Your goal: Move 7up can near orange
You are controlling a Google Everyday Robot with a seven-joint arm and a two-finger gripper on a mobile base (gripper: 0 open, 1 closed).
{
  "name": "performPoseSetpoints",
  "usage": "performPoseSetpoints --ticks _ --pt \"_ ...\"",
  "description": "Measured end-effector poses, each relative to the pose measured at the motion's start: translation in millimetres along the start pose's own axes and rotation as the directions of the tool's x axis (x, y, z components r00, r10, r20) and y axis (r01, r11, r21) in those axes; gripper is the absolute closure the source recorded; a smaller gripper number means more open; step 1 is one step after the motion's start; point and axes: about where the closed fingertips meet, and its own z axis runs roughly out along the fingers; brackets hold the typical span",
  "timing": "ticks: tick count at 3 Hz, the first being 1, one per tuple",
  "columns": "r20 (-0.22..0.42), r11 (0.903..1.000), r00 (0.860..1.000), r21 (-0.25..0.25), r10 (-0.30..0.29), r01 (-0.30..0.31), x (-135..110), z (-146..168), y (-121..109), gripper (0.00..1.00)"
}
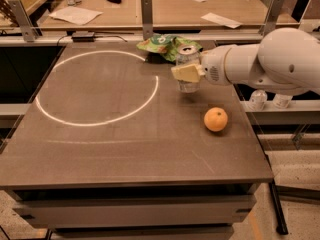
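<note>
The 7up can [188, 59], silvery with a pull-tab top, is held upright just above the brown table [120, 144], right of centre. My gripper [188, 73] is shut on the can, gripping its middle from the right, with a cream finger pad across its front. The orange [216, 119] sits on the table to the lower right of the can, about a can's height away.
A green snack bag [162, 44] lies at the table's back edge just behind the can. A white circle [95, 86] is marked on the table's left half. A second table with papers stands behind. My white arm [280, 61] reaches in from the right.
</note>
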Motion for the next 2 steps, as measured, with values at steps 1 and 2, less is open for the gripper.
performPoseSetpoints --ticks 1,2 --pt "0.011 1.0 1.0 0.005 -0.007 0.007 12.4 -28.8 -6.5 1.0" --pt "-0.007 0.9992 1.0 0.034 -0.018 0.019 27.2 -51.3 -11.1 1.0"
